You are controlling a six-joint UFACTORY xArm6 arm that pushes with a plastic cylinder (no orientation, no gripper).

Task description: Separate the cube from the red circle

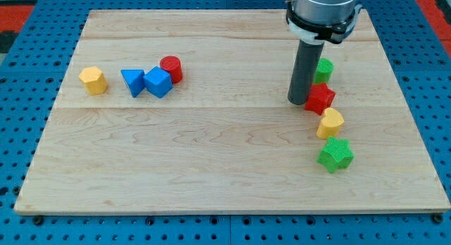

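Note:
A blue cube point(159, 82) sits at the view's upper left and touches a red circle point(171, 68) just up and to its right. A blue triangle point(132, 82) touches the cube's left side. My tip point(298, 101) is far off to the view's right, just left of a red star-shaped block point(320, 98). The tip is well apart from the cube and the red circle.
A yellow hexagon block point(93, 80) lies left of the blue triangle. At the right, a green block point(324, 68) is partly hidden behind the rod, a yellow block point(330, 123) lies below the red star, and a green star point(335, 155) below that. The wooden board point(225, 174) sits on a blue pegboard.

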